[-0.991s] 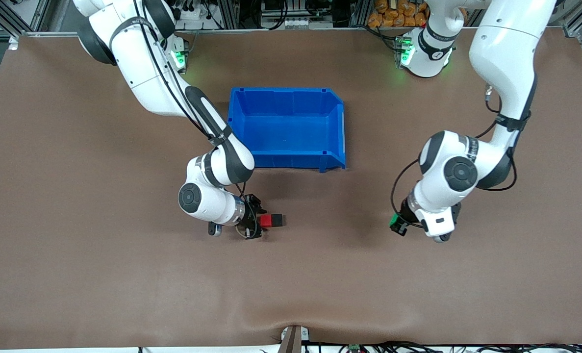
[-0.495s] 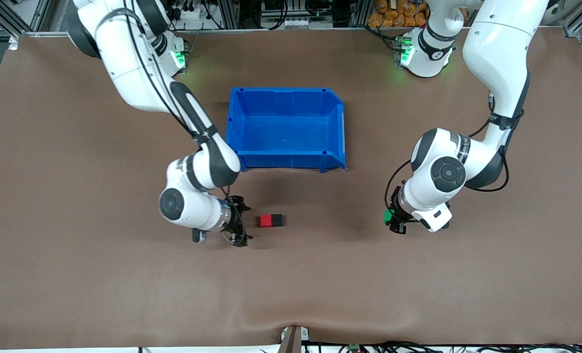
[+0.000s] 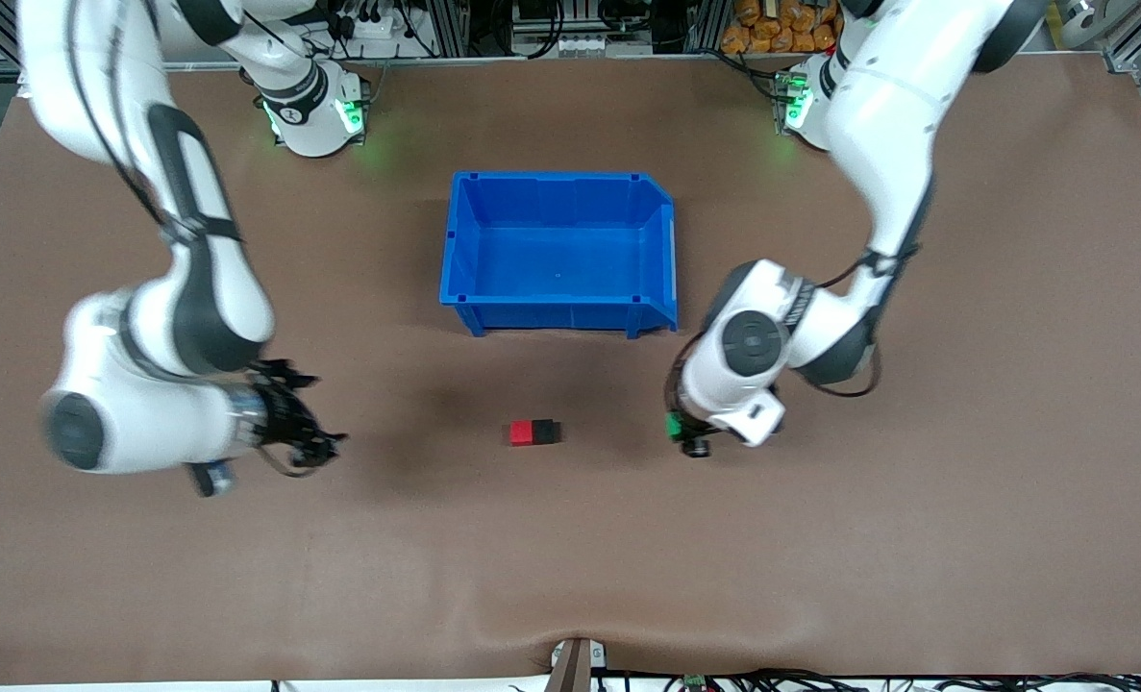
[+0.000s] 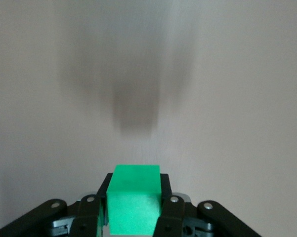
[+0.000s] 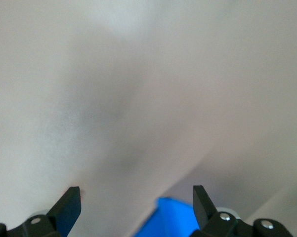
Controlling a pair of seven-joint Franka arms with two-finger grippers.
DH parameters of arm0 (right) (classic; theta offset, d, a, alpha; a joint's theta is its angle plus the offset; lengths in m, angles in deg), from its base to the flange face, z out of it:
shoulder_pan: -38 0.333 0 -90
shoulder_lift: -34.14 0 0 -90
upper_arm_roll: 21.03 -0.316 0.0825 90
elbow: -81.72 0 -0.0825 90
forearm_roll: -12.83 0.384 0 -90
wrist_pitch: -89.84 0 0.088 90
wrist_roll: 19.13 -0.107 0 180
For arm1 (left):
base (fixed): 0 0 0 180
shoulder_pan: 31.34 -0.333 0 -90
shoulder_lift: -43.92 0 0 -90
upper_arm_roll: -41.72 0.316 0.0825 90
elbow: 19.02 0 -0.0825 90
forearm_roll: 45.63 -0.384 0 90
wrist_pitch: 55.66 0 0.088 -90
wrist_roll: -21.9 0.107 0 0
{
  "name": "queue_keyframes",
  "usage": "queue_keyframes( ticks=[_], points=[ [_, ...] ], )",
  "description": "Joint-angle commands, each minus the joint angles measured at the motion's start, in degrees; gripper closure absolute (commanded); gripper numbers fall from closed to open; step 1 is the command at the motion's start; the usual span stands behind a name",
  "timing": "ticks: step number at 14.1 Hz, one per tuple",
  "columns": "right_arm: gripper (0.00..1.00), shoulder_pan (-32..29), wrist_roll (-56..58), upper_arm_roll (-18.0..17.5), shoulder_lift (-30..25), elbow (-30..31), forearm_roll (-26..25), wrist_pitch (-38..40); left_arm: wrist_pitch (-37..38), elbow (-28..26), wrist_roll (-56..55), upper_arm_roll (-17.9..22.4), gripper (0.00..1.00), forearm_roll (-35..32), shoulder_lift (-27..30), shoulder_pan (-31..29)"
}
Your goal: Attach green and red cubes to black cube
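The red cube (image 3: 521,432) and the black cube (image 3: 546,432) sit pressed together on the brown table (image 3: 570,557), nearer the front camera than the blue bin (image 3: 558,312). They look joined, so I'd say half the job is done. The pair makes a short bar whose long axis runs along the table from one arm's end to the other, red toward the right arm's end and black toward the left arm's.

The green cube (image 4: 134,200) is clamped in the left gripper (image 3: 678,430), up over bare table toward the left arm's end from the black cube. It has yet to be pressed on, probably against the free black face.

The right gripper (image 3: 312,439) hangs over the table toward its own end, fingers (image 5: 69,205) wide apart and empty.
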Motion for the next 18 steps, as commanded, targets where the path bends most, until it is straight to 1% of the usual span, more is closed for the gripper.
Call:
queue_keyframes(
  ticks=[1,3,4,6,7,9,10,11,12,14,15,16,18],
  points=[
    [0.00,-3.3,16.8,-0.7,-8.3,1.8,-3.4,7.9,1.6,10.0,-4.1,1.2,1.00,0.0,-6.4,3.4],
    [0.00,-6.1,21.8,-0.7,-11.4,1.7,-3.3,12.4,0.4,11.7,-5.0,1.0,1.00,1.1,-8.5,5.5],
    [0.00,-7.1,25.9,-0.7,-13.6,1.7,-3.3,12.9,0.0,11.8,-5.1,1.1,1.00,2.2,-8.8,6.2],
    [0.00,-8.6,37.4,-1.3,-19.0,1.8,-5.6,13.3,-1.0,11.9,-5.1,1.1,1.00,2.6,-10.2,7.8],
    [0.00,-8.4,43.2,-1.3,-22.0,2.1,-7.7,14.8,-3.2,12.2,-5.3,1.2,1.00,2.6,-11.3,8.9],
    [0.00,-8.8,49.3,-0.9,-26.1,4.1,-8.3,15.9,-5.1,12.5,-5.4,1.2,1.00,2.6,-12.0,9.5],
    [0.00,-9.1,49.8,-0.7,-28.7,6.9,-8.4,15.8,-6.0,12.5,-5.4,1.1,1.00,2.6,-12.2,9.5],
    [0.00,-9.2,49.8,-0.8,-32.7,12.1,-8.6,15.1,-7.0,12.8,-5.3,1.2,1.00,2.6,-12.4,10.0],
    [0.00,-9.1,49.8,-0.8,-37.2,18.6,-8.8,11.8,-7.8,13.1,-5.3,1.1,1.00,2.6,-13.2,10.2],
    [0.00,-9.4,49.9,-0.7,-46.0,33.6,-8.8,3.2,-9.6,14.2,-5.3,1.2,1.00,2.6,-14.2,10.6],
    [0.00,-9.4,49.9,-0.7,-48.1,36.2,-8.8,1.4,-10.6,14.3,-5.3,1.2,1.00,2.6,-14.3,10.7],
    [0.00,-9.2,49.4,-0.8,-47.9,34.6,-8.6,1.3,-10.9,14.3,-5.3,1.3,1.00,2.6,-14.4,10.7],
    [0.00,-9.6,49.3,-0.9,-43.9,26.6,-9.2,3.0,-11.5,14.4,-5.2,1.3,1.00,2.6,-14.7,10.7]
  ],
)
